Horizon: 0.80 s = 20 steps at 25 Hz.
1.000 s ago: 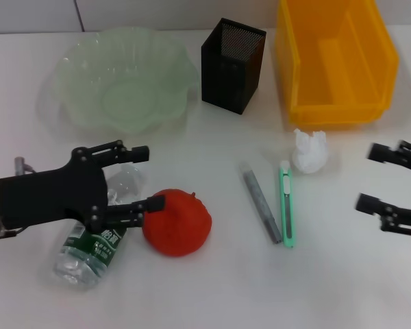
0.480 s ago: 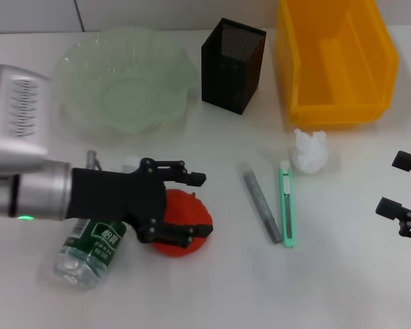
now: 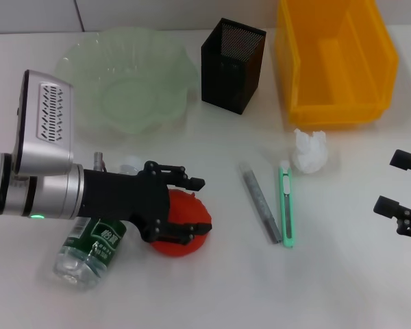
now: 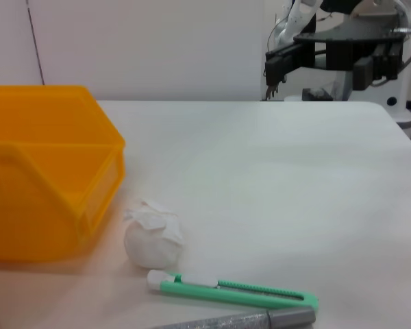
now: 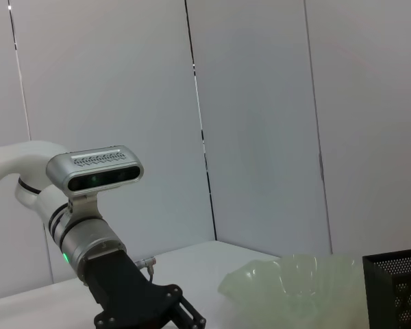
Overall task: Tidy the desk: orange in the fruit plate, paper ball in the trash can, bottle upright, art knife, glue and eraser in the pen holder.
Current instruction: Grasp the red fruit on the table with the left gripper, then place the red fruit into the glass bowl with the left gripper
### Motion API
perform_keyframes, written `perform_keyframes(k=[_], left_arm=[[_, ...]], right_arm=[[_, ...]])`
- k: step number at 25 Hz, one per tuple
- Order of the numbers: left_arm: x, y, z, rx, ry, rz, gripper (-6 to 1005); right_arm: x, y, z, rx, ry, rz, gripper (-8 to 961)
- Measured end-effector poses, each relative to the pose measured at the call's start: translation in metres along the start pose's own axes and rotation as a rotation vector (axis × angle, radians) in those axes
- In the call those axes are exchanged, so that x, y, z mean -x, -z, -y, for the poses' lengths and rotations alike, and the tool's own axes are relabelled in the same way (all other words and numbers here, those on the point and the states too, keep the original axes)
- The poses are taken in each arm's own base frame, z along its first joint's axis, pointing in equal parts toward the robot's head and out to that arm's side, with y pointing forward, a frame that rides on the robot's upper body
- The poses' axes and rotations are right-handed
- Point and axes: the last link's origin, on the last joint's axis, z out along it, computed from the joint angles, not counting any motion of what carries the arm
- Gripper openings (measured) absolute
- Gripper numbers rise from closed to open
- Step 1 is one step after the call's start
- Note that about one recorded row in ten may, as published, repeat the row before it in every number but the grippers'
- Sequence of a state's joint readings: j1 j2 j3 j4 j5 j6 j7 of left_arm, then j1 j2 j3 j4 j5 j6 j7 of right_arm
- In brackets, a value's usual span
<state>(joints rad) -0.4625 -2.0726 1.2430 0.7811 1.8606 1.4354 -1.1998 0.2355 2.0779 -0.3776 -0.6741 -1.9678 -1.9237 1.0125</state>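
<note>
Orange [image 3: 181, 229], on the white surface [image 3: 212, 288] just beside the toppled bottle [image 3: 89, 250]: round, firm, likely smooth-skinned, best gripped across its widest middle; left hand [image 3: 185, 209] open astride it, right hand [image 3: 401, 192] open, idle far right.

We see a red-orange orange [image 3: 185, 229], pale green fruit plate [image 3: 127, 79], black mesh pen holder [image 3: 231, 65], yellow-orange trash can [image 3: 335, 62], white paper ball [image 3: 309, 152], mint-green art knife [image 3: 286, 203].
</note>
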Motion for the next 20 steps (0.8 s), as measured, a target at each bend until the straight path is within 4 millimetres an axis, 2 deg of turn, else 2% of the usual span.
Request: perform_keyframes(k=[6, 11, 20], left_arm=[[0.0048, 0.0002, -0.0012, 0.019, -0.02, 0.048, 645], [0.0058, -0.0022, -0.0016, 0.035, -0.026, 0.076, 409], [0.0054, -0.002, -0.0006, 0.014, -0.042, 0.071, 222]], right_arm=[[-0.0004, -0.0001, -0.0001, 0.003, -0.002, -0.005, 811], [-0.0013, 0.0016, -0.0003, -0.005, -0.007, -0.007, 809], [-0.003, 0.002, -0.0019, -0.006, -0.017, -0.004, 805]])
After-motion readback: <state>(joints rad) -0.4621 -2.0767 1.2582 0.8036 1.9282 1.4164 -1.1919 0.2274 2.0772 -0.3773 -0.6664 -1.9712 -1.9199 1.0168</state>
